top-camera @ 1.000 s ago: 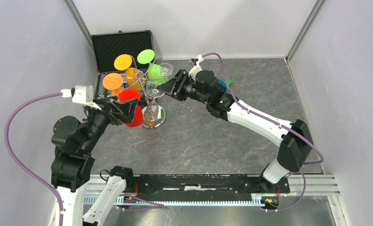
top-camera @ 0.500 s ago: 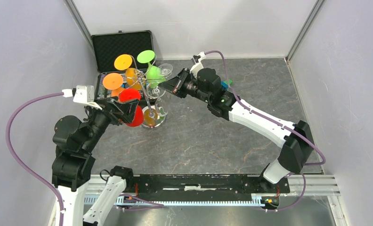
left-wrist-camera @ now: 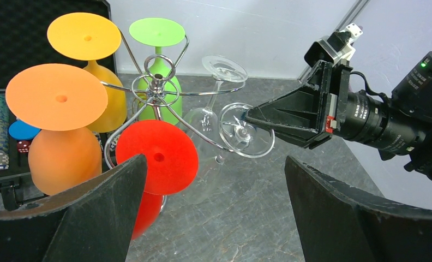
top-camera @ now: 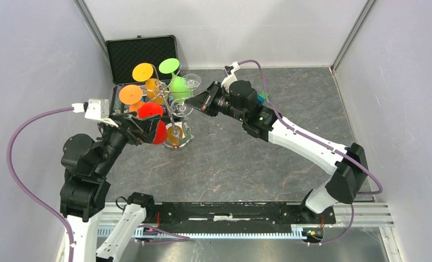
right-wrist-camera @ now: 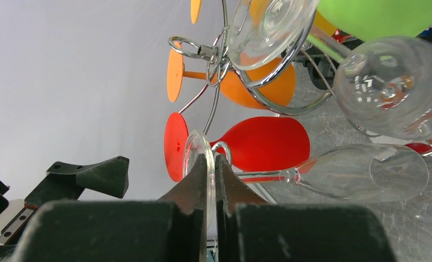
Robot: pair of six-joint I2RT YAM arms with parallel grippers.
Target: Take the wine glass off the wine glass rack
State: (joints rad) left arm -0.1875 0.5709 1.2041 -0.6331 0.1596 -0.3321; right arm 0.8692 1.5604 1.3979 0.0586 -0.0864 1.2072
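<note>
The silver wire wine glass rack (top-camera: 171, 113) stands on its round disc base (top-camera: 185, 138); its top ring also shows in the left wrist view (left-wrist-camera: 158, 82). Coloured and clear glasses hang upside down from its arms. My right gripper (right-wrist-camera: 214, 161) is shut on the foot rim of a clear wine glass (right-wrist-camera: 366, 173), which still hangs in a curled hook (left-wrist-camera: 246, 131). In the top view the right gripper (top-camera: 196, 103) is at the rack's right side. My left gripper (left-wrist-camera: 215, 161) is open and empty beside the red glass (left-wrist-camera: 158, 157), left of the rack (top-camera: 148, 129).
A black foam-lined case (top-camera: 140, 52) stands open behind the rack, against the back wall. Orange (top-camera: 130, 94), yellow (top-camera: 143, 71) and green (top-camera: 169, 65) glass feet stick out from the rack. A second clear glass (left-wrist-camera: 223, 66) hangs close to the held one. Grey walls enclose the table.
My right arm has shifted slightly back and right, its gripper staying at the clear glass's foot. My left arm has not moved.
</note>
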